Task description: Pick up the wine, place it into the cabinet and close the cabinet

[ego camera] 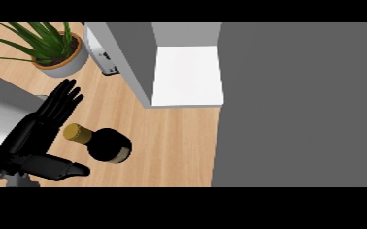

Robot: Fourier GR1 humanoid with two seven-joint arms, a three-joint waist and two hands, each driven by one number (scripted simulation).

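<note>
A dark wine bottle (108, 145) with a gold cap (76, 134) stands on the wooden counter (172, 145), seen from above. My left hand (39, 131) is just left of it, open, with straight fingers pointing away from me and the thumb (68, 170) stretched out under the bottle's near side. I cannot tell whether the hand touches the bottle. The cabinet (188, 75) is open beyond the bottle, showing a white shelf, and its grey door (125, 58) swings out to the right. My right hand does not show.
A potted green plant (54, 48) stands at the back left, next to the cabinet. A large grey surface (294, 106) fills the right side, and the counter ends against it.
</note>
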